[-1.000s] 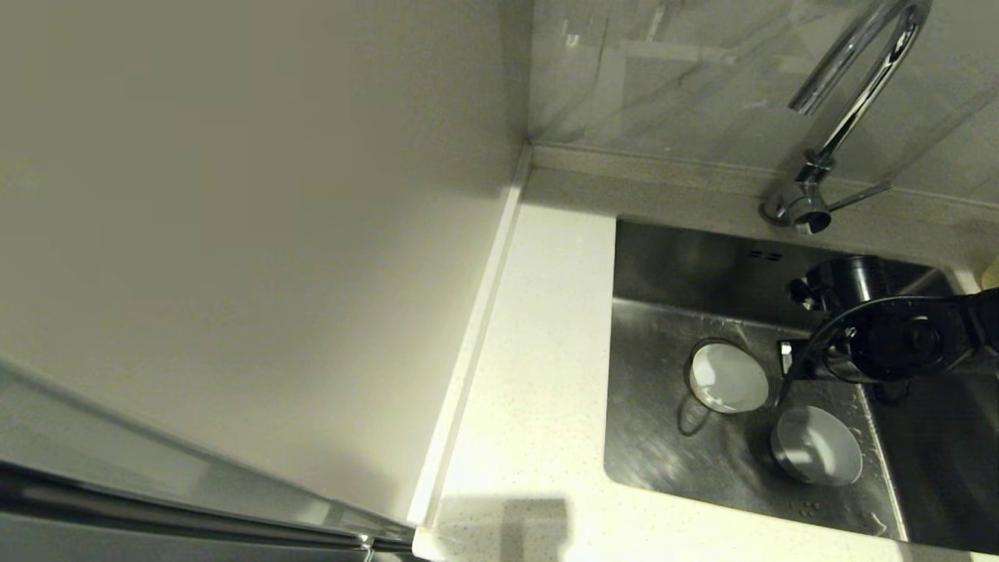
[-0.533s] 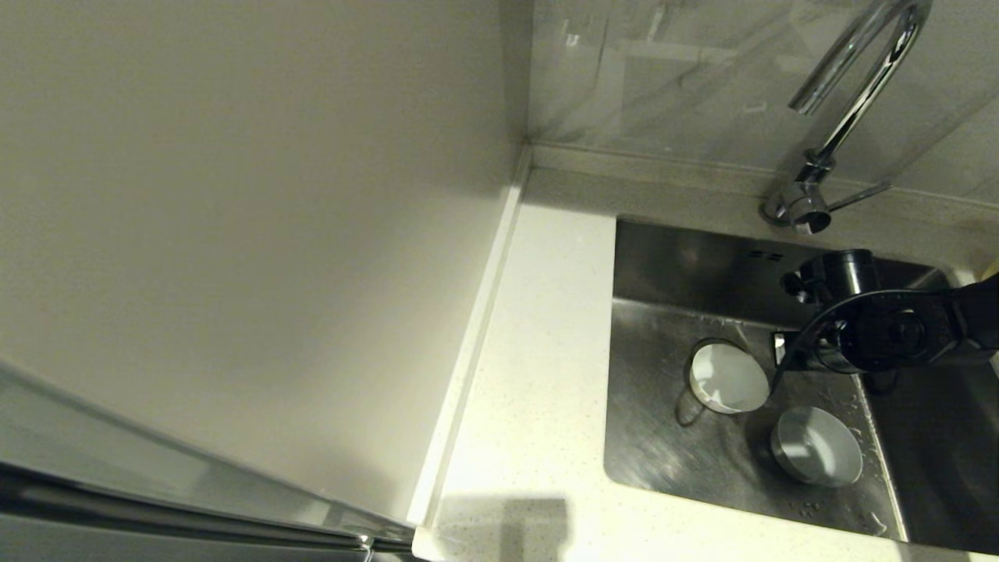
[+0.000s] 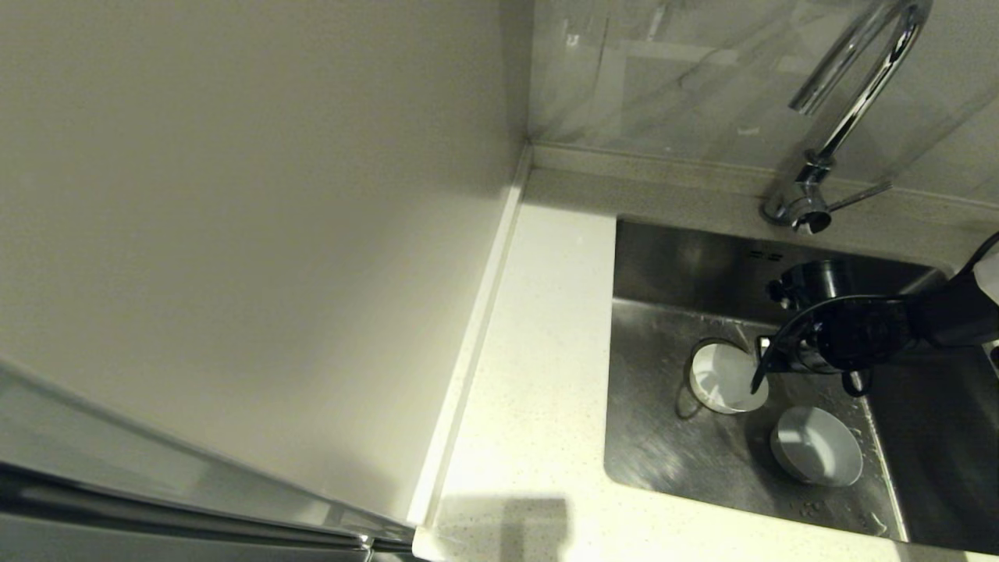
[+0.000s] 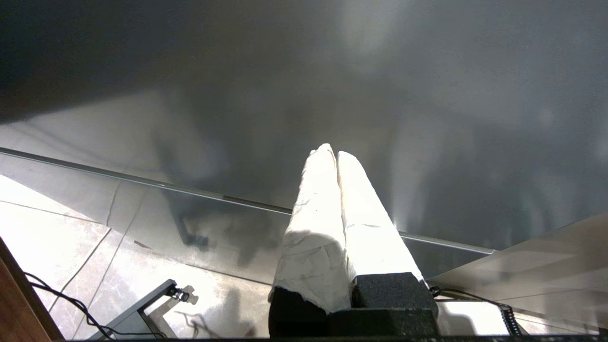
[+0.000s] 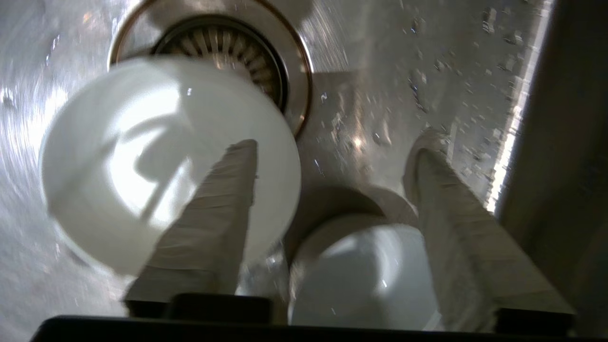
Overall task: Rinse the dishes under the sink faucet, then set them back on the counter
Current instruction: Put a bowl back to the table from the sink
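Right tool [image 5: 332, 156] shifted left over sink [image 3: 655, 460]; spread wide, one finger above white bowl [image 5: 142, 156].

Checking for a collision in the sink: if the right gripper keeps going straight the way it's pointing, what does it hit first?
Probably the white bowl: one finger of the open right gripper points at its inside, the other at bare sink floor beside the drain. Depth is unclear.

A kitchen: steel sink [image 3: 663, 460], chrome faucet [image 3: 851, 117], stone counter [image 3: 531, 390].
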Controlling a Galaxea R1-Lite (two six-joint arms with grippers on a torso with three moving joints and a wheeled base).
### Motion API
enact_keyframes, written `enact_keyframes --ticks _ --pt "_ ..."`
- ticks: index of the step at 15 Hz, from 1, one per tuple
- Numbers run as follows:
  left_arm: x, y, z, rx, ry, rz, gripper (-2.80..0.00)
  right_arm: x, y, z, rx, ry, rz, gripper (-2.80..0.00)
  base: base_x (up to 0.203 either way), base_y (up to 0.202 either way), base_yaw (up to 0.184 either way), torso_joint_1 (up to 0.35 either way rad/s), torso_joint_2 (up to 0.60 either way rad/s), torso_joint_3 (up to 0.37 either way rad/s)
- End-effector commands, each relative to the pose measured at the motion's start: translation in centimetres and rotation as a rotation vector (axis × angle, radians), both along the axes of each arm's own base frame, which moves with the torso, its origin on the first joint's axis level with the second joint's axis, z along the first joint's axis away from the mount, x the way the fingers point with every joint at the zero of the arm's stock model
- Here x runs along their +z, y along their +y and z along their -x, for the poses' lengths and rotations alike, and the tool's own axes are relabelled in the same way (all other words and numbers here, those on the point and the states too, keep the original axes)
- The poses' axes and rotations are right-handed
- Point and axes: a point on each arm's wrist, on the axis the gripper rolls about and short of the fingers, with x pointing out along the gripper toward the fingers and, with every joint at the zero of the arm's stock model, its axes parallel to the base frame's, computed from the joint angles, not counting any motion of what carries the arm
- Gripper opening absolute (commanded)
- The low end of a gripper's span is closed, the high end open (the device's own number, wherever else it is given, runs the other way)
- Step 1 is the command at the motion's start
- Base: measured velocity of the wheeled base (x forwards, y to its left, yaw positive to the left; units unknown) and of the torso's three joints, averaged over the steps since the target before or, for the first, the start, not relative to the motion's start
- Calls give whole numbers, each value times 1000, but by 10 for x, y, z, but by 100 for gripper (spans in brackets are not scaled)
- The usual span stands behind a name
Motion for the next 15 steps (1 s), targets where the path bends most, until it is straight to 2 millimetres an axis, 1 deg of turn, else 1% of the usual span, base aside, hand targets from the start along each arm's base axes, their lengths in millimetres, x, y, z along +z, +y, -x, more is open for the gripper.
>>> enact_keyframes --ticks 1,5,7,9,13,15 --pt "0 0 0 0 -4 0 -280 -9 -3 -10 -8 10 -25 0 0 0 0 0 0 0" --pt "0 0 0 0 -4 0 -280 -3 -6 -14 -14 76 -193 0 0 0 0 0 0 0" --pt "0 0 0 0 -4 0 -280 -11 -6 -19 -14 107 -264 0 0 0 0 0 0 0" --pt "0 0 0 0 -4 0 -280 -21 -9 -25 -27 118 -278 0 0 0 0 0 0 0" --pt "0 0 0 0 -4 0 -280 -31 -16 -34 -19 118 -306 0 0 0 0 0 0 0" --pt "0 0 0 0 -4 0 -280 -34 -18 -34 -24 124 -307 0 0 0 0 0 0 0"
